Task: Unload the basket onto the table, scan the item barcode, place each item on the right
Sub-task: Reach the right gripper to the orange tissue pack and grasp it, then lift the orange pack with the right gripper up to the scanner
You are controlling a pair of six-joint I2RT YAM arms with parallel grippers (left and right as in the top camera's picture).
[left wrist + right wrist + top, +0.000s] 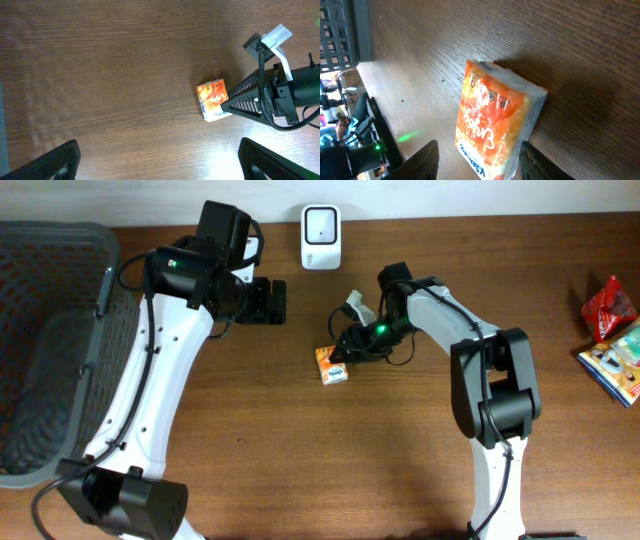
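One glossy orange rectangular packet [332, 366]

The orange packet [495, 125] has print large enough to see. White cursive script runs along its orange face (possibly "Enjoy", not certain), and a blue word sits on the white end band, cut off by the frame edge and unreadable.

Overhead: straight down onto desk [400, 480]. Left wrist: down, farther off. Right wrist: close, slanting. Shared: packet [332, 366] at right pincer [343, 352].
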